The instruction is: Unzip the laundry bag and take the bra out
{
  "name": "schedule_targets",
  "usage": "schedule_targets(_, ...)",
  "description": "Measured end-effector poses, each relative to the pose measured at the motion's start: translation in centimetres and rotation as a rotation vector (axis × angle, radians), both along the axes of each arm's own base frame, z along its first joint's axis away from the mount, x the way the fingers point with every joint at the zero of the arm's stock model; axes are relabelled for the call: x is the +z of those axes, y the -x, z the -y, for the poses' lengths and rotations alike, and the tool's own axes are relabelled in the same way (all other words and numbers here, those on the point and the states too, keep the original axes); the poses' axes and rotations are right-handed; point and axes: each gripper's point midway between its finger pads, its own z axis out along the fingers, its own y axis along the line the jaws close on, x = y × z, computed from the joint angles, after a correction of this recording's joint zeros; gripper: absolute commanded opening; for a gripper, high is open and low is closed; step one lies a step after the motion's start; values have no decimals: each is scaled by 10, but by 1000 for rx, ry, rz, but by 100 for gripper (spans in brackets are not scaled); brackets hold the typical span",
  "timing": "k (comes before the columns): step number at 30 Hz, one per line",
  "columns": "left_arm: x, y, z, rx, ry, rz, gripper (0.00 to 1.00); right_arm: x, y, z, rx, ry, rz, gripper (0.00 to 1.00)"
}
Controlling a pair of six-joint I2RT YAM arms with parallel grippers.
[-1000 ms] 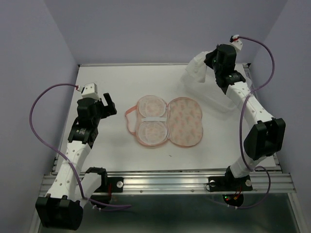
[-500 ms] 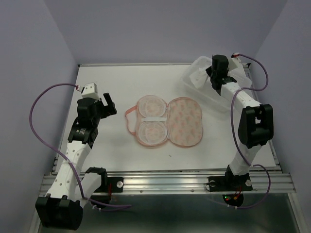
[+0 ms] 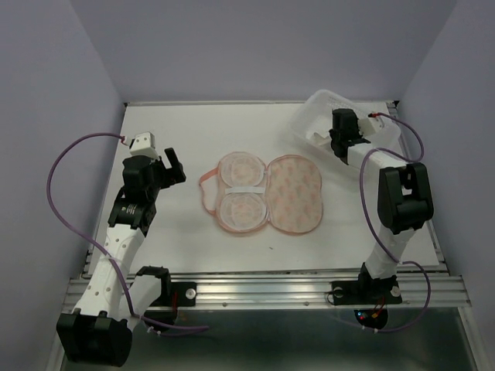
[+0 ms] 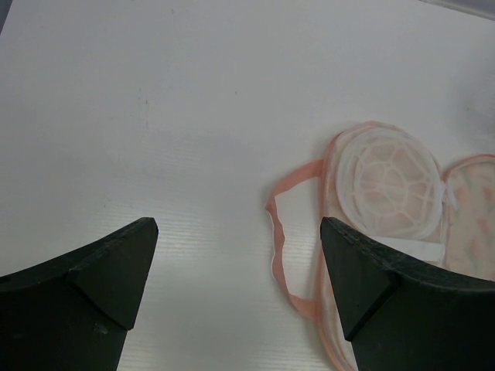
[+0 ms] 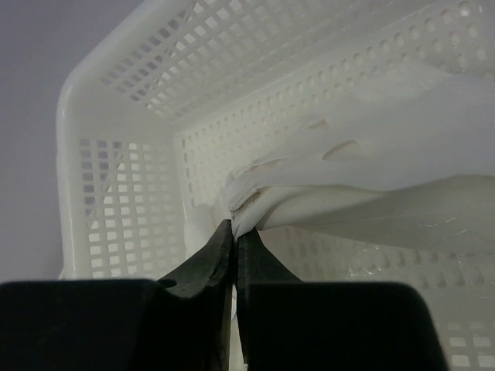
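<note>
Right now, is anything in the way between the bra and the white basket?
Nothing visible is. The right pincer is shut on the bra, and the bra hangs inside the holed walls of the basket.

the laundry bag (image 4: pixel 384 179) and the bra (image 5: pixel 352 202) each run off a wrist view's right edge.

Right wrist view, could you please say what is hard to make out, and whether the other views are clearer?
Right wrist: white bra barely separates from white basket, right gripper a dark silhouette. Left wrist: laundry bag clear, left gripper underlit. Top external: even light, soft shadows.
</note>
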Motion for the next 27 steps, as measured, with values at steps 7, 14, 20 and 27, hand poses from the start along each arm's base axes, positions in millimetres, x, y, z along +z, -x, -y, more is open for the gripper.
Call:
schedule_targets(7, -2, 1, 0, 0, 0, -4, 99, 5, -2, 5, -66, -36, 47, 1)
schedule_targets(14, -1, 1, 0, 0, 0, -1, 99, 21, -3, 11, -144, -93, 126, 2)
schedule_targets(20, 0, 1, 0, 0, 0, 3, 99, 32, -11, 9, -158, -140, 184, 15)
schedule_targets(27, 3, 2, 0, 0, 2, 12, 99, -23, -8, -8, -98, -208, 93, 53)
